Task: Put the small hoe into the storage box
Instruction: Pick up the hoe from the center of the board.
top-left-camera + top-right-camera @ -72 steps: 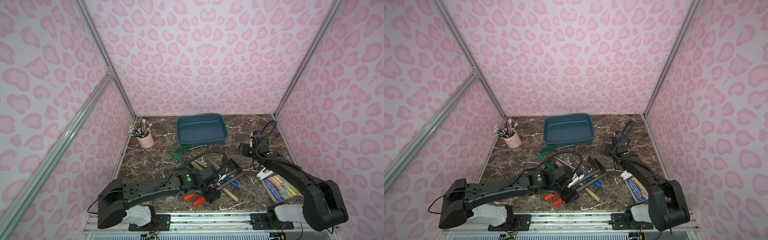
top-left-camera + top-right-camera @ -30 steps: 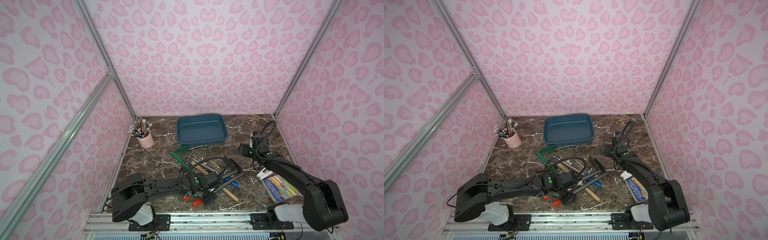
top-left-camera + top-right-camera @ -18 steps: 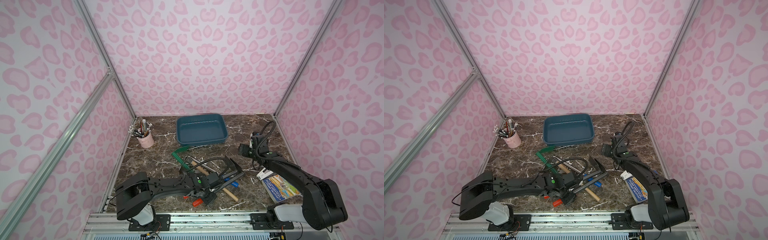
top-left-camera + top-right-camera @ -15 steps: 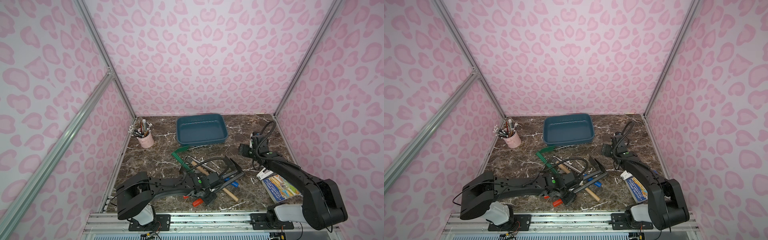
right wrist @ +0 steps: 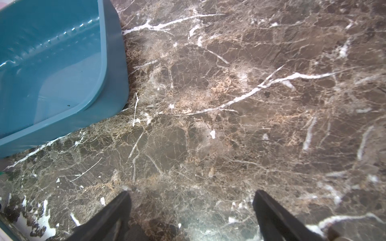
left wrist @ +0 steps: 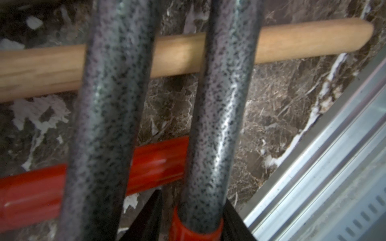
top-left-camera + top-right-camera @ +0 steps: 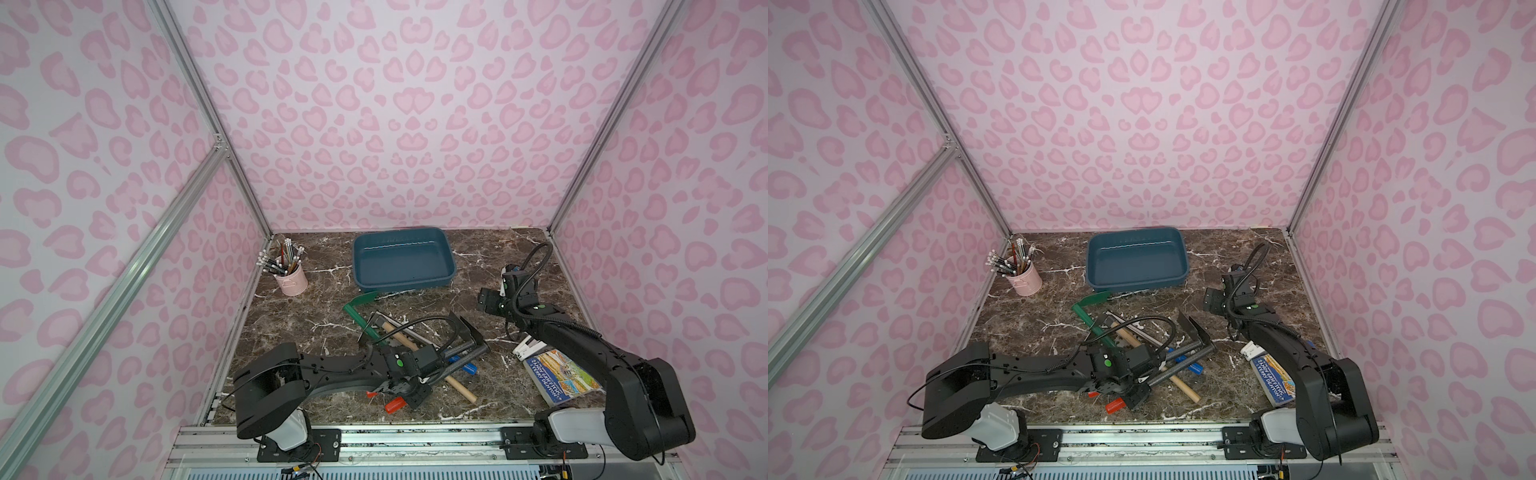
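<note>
Left gripper [image 7: 406,391] is down in the tool pile at the front middle of the table [image 7: 299,332]. In the left wrist view its fingers [image 6: 149,219] sit on either side of one dark speckled shaft, just above an orange collar. A thin gap shows on one side, so I cannot tell whether they are actually clamping it.

That shaft is taken as the small hoe [image 7: 467,353]. It lies flat on the pile, with the blade end pointing toward the right arm and the grip end at the left gripper. It is well apart from the storage box [image 7: 405,286].

A second speckled tool [image 7: 451,347] lies right alongside the hoe, parallel to it. Both shafts cross over a wooden handle [image 6: 177,54] and a red handle [image 6: 154,160].

The storage box sits at the back middle of the table with nothing in it, as both top views show.

Right gripper [image 7: 496,291] hovers over bare marble just beside the box's near corner [image 5: 112,62]. Its fingers [image 5: 117,208] are spread wide and hold nothing.

Other items:
- Green tool [image 7: 357,301] between the box and the pile.
- Blue handle [image 7: 467,368] in the pile.
- Pink pencil cup [image 7: 293,282] at the back left.
- Book [image 7: 557,376] at the front right, partly under the right arm.
</note>
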Tool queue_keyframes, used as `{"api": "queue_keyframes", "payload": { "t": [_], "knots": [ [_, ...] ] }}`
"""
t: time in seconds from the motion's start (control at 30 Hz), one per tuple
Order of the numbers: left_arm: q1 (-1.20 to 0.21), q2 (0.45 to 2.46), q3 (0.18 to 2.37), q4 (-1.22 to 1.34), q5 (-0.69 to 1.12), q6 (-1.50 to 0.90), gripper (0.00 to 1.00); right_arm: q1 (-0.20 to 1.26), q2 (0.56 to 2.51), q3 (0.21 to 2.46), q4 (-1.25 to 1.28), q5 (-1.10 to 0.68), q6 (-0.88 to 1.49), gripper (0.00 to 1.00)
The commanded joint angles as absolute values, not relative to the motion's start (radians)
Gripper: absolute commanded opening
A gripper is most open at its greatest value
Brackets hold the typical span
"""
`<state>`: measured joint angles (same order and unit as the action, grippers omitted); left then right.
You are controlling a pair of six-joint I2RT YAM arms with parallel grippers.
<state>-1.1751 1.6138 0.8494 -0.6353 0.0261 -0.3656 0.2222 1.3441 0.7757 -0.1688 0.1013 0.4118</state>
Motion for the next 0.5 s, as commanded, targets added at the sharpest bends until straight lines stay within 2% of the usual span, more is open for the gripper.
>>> {"api": "queue_keyframes", "payload": {
  "t": [0.0, 0.17, 0.47],
  "knots": [
    [-1.175, 1.612, 0.848, -0.597, 0.022, -0.365, 0.44, 0.222, 1.342, 0.774, -0.153, 0.093, 0.414, 0.95],
    [-1.175, 1.611, 0.852, -0.598, 0.016, -0.362, 0.43, 0.222, 1.342, 0.774, -0.155, 0.094, 0.412, 0.95],
    [-1.175, 1.606, 0.857, -0.606, 0.002, -0.364, 0.32, 0.222, 1.339, 0.77, -0.153, 0.094, 0.414, 0.95]
  ]
}}
